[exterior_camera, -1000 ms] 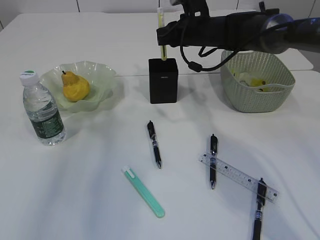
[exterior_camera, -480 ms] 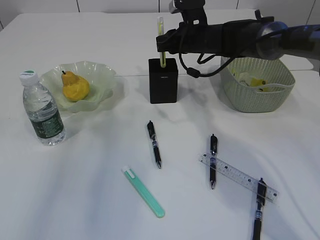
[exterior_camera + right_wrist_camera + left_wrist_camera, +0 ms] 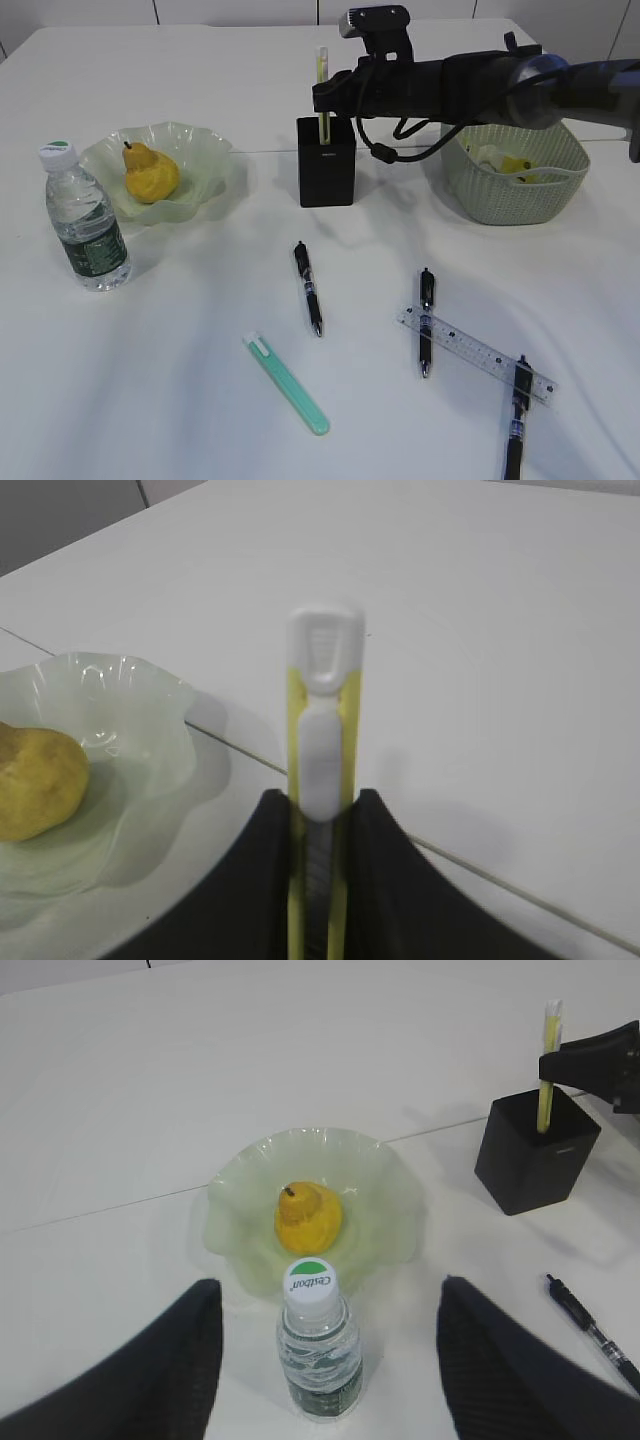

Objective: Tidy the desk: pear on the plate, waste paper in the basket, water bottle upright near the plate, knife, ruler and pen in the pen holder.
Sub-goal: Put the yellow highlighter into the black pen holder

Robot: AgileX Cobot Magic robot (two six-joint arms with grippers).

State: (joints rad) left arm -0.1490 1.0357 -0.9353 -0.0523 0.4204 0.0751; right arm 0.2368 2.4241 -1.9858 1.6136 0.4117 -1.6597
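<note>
Right arm reaches in from 3 o'clock across the back of the white surface (image 3: 180, 400), its gripper (image 3: 322, 95) right over the black pen holder (image 3: 326, 161). The jaws pinch a yellow utility knife (image 3: 321, 85), standing upright w/ its lower end down in the holder. Ext. view only gives a thin yellow-white stick there; the right wrist view shows it close up: white slider and white cap on a yellow body (image 3: 322, 780), dark fingers (image 3: 255, 880) pressed against both sides.

Left gripper (image 3: 330, 1360) doesn't appear in the ext. view at all. Left wrist view shows its jaws spread wide, nothing between them but the bottle below.

Water bottle (image 3: 85, 220) stands upright, green-topped cap, at approx 7 o'clock of the pale green plate (image 3: 200, 150), just beside it. Pear (image 3: 150, 173) sits on the plate, stem up. Left wrist view shows the cap label from above; ext. view shows the bottle's side.

Basket (image 3: 520, 200) at 3 o'clock of the holder, w/ crumpled paper (image 3: 505, 160) inside, seen only in the ext. view.

On the surface: a black pen (image 3: 308, 287) at 6 o'clock of the holder, a green utility knife (image 3: 288, 385) below it, a 2nd pen (image 3: 425, 320) lying across the clear ruler (image 3: 478, 352), a 3rd pen (image 3: 518, 415) across the ruler's far end toward 5 o'clock.
</note>
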